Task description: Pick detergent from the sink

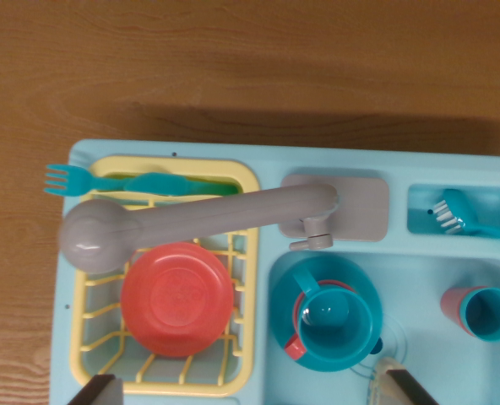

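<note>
Our hand (252, 393) is released: only its two dark fingertips show at the lower edge of the wrist view, set wide apart, one over the yellow rack (247, 278) and the other over the basin, with nothing gripped between them.

Touching or just beside the fingertip on the wrist view's right, we see a pale, partly see-through thing at the bottom of the basin. We take it for the detergent (380, 374), though too little of it shows to be sure. It lies inside the sink (419, 278), just beside a teal cup (339, 325) that sits on a teal plate (288, 291) with something red under it.

Further to the wrist view's right in the same basin stands a red cup (480, 312) with a teal inside. In the rack we see a red bowl (176, 298), bottom up. The grey faucet (191, 221) swings over the rack from its base behind the basin. A teal fork (64, 180) and a green utensil (161, 183) lie along the rack's far edge. A brush (448, 213) lies in the small far compartment. The whole unit rests on a wooden tabletop (250, 59).
</note>
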Motion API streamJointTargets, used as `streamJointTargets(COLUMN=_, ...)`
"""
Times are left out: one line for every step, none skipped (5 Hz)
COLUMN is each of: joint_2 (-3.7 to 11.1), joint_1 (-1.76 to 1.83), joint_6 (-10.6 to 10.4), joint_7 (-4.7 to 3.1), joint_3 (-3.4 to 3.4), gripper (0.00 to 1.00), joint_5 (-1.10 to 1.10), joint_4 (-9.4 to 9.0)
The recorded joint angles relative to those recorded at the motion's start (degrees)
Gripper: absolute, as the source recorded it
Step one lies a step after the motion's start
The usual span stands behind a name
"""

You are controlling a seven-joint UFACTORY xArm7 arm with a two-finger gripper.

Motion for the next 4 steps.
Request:
streamJointTargets(joint_2=0.0, joint_1=0.0, joint_6=0.0, joint_7=0.0, joint_3=0.0, gripper=0.0, joint_5=0.0, joint_4=0.0)
streamJointTargets(joint_2=0.13, joint_1=-0.18, joint_6=-1.24, joint_7=-0.04, joint_3=-0.22, gripper=0.0, joint_5=-0.21, joint_4=-1.36)
streamJointTargets(joint_2=0.13, joint_1=-0.18, joint_6=-1.24, joint_7=-0.04, joint_3=-0.22, gripper=0.0, joint_5=-0.21, joint_4=-1.36)
streamJointTargets(joint_2=0.27, joint_1=-0.4, joint_6=-2.68, joint_7=-0.08, joint_3=-0.47, gripper=0.0, joint_5=-0.45, joint_4=-2.95)
